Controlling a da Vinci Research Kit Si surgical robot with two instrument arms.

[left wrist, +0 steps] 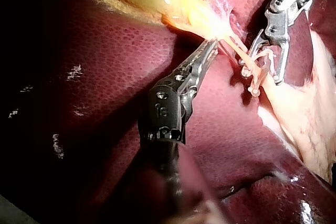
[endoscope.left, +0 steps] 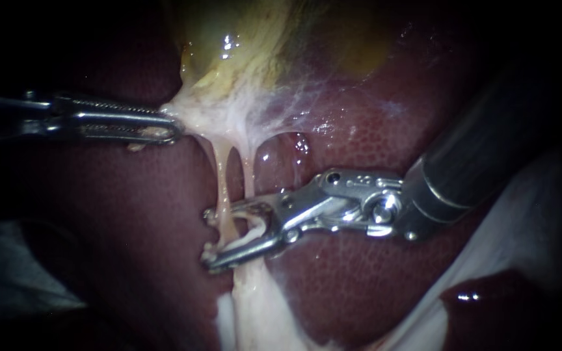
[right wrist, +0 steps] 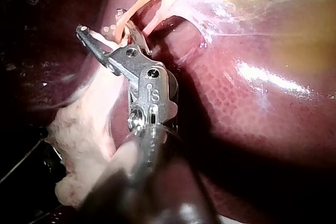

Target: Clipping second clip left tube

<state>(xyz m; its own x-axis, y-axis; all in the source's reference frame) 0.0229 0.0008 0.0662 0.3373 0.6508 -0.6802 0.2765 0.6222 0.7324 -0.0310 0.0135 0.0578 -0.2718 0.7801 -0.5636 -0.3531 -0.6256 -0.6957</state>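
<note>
Two pale tubes run down from the gallbladder (endoscope.left: 242,39) across the liver (endoscope.left: 365,279). The left tube (endoscope.left: 224,182) passes between the jaws of my right instrument (endoscope.left: 211,237), which stand open around it low down; a white clip (endoscope.left: 250,235) lies inside them. The right tube (endoscope.left: 248,172) runs just behind the jaws' base. My left instrument (endoscope.left: 164,125) is shut on the whitish tissue at the gallbladder's neck and holds it taut to the left. The left wrist view shows its jaws (left wrist: 210,45) on that tissue; the right wrist view shows the open jaws (right wrist: 102,24) astride the tube.
Pale fatty tissue (endoscope.left: 261,312) hangs below the tubes. A pale sheet of tissue lies under the right instrument's dark shaft (endoscope.left: 489,143). Another liver lobe (endoscope.left: 502,299) sits at the lower right.
</note>
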